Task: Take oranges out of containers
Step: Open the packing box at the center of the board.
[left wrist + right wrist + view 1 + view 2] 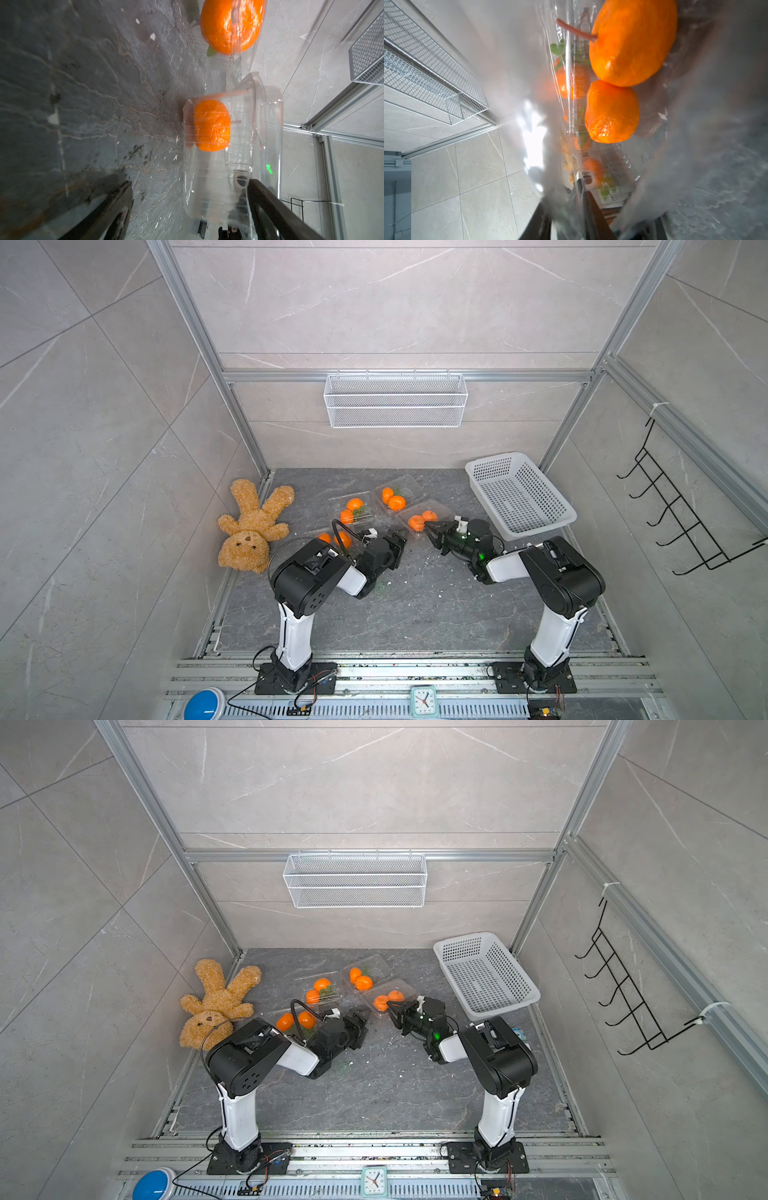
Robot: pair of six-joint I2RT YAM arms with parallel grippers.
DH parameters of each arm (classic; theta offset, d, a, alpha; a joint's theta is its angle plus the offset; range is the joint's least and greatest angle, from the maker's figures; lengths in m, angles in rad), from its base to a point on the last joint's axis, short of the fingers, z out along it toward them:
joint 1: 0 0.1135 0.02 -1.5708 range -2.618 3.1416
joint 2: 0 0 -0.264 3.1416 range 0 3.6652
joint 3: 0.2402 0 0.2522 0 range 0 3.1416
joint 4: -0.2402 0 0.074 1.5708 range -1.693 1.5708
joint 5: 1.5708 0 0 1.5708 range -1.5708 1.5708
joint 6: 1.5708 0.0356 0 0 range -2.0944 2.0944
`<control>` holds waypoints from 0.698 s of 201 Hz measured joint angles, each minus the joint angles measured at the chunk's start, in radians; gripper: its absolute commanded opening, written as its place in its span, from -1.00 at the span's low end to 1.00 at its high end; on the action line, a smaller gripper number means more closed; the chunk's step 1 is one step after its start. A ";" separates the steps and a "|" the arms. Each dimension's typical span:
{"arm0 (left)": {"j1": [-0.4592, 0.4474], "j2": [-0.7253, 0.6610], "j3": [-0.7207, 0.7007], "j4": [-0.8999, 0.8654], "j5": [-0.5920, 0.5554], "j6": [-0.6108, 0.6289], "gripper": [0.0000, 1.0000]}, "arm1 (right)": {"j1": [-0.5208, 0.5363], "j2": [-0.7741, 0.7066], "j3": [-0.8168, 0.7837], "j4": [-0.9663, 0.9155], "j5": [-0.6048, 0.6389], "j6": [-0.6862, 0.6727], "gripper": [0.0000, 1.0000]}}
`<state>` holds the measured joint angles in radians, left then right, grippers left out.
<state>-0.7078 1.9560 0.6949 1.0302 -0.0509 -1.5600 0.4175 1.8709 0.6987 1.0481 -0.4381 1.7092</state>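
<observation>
Dark stone tabletop (415, 614) | four clear containers (409, 485) | white perforated basket (494, 458) | plush bear (249, 526)

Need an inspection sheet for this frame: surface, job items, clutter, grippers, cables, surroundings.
Surface: dark stone table, white flecks scattered.
Job's things: four clear containers, two oranges in each; none out yet.
Clutter: teddy bear at left edge; white perforated basket far right.
Grippers: left gripper open, low between containers; right gripper at a container's rim, clear plastic between its jaws, grip cannot be told.
Cables: black cable looping over left arm; wires at bases.
Surroundings: wire basket on back wall, hook rack on right wall, clock, blue button.
</observation>
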 measured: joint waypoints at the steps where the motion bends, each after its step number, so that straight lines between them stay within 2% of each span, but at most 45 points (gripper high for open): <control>1: 0.000 0.000 0.000 0.000 0.000 0.000 0.76 | 0.001 0.001 0.001 0.001 0.000 0.000 -0.41; 39: -0.034 0.007 0.016 0.001 0.036 0.000 0.76 | 0.062 0.027 0.039 0.048 -0.045 0.001 -0.39; 84: -0.039 0.014 0.014 0.006 0.050 0.000 0.75 | 0.070 0.042 0.052 0.085 -0.060 0.000 -0.35; 140: -0.016 -0.008 -0.058 0.048 0.058 0.000 0.75 | 0.073 0.042 0.075 0.048 -0.080 -0.026 -0.15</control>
<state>-0.7235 1.9476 0.6373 1.0782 0.0067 -1.5600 0.4908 1.9129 0.7734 1.0958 -0.5179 1.6829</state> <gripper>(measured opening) 0.876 0.395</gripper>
